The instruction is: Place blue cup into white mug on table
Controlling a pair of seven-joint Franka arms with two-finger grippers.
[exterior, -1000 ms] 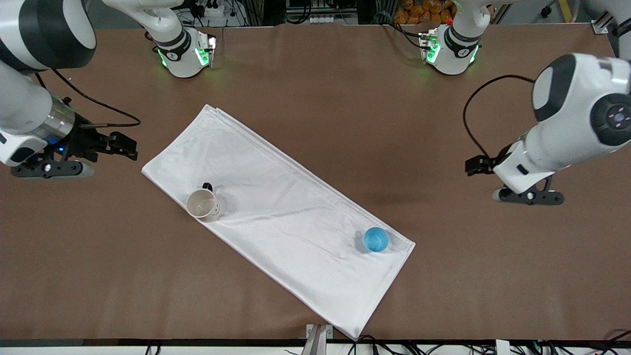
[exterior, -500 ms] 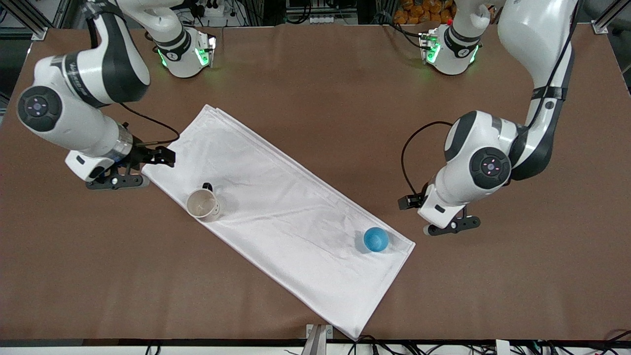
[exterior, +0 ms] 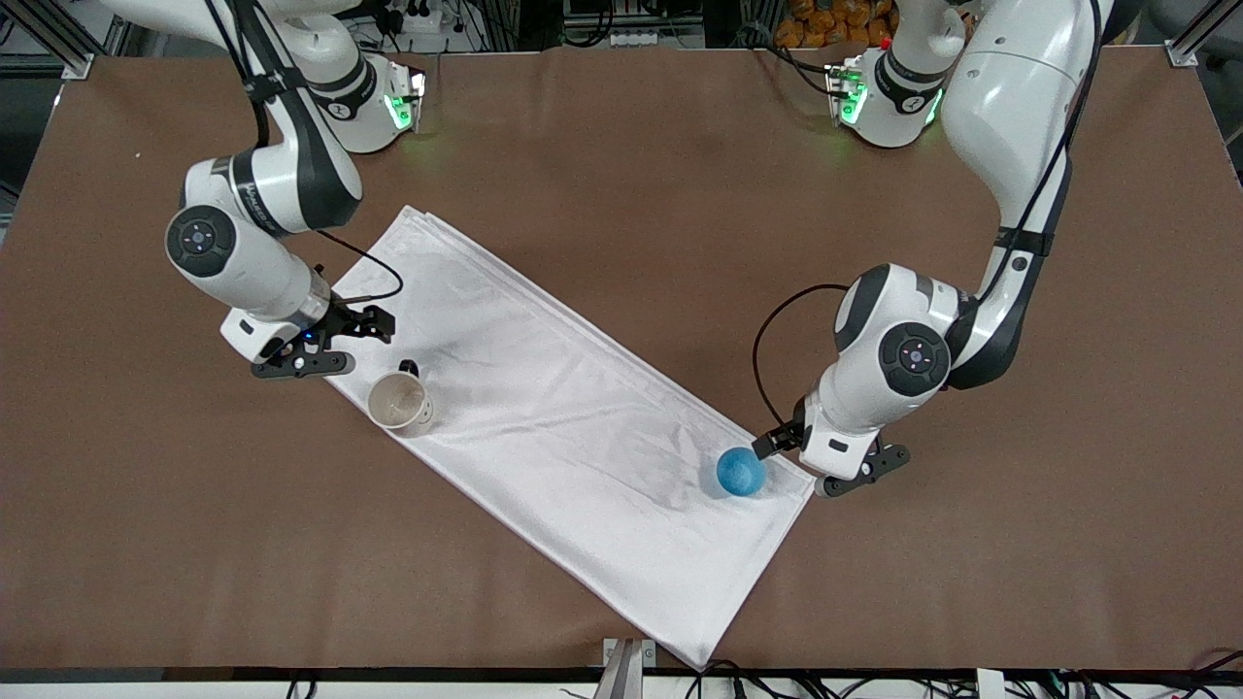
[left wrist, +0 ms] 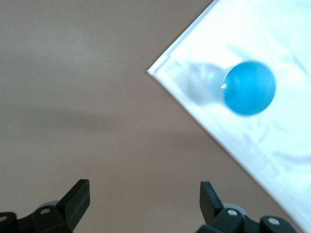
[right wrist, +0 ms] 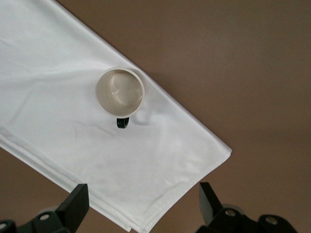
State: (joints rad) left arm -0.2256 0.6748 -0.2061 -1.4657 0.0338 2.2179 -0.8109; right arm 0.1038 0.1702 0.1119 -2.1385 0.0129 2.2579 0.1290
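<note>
The blue cup [exterior: 741, 472] stands on a white cloth [exterior: 544, 417] near the cloth's corner toward the left arm's end of the table [exterior: 621, 194]. My left gripper [exterior: 867, 469] is open and empty over bare table just beside that corner; the cup shows in the left wrist view [left wrist: 249, 87], apart from my gripper [left wrist: 143, 204]. The white mug [exterior: 398, 401] stands upright on the cloth's other end, black handle toward the robots. My right gripper [exterior: 301, 365] is open and empty over the cloth's edge beside the mug, which shows in the right wrist view [right wrist: 120, 91].
The long folded cloth lies slantwise across the middle of the table; it also shows in the left wrist view [left wrist: 272, 136] and the right wrist view [right wrist: 73, 121]. Both arm bases stand at the table's edge farthest from the front camera. Cables run along the nearest edge.
Both arms have swung inward and come down. My left gripper has moved up beside the blue cup. My right gripper has moved up beside the white mug. Cup and mug have not moved.
</note>
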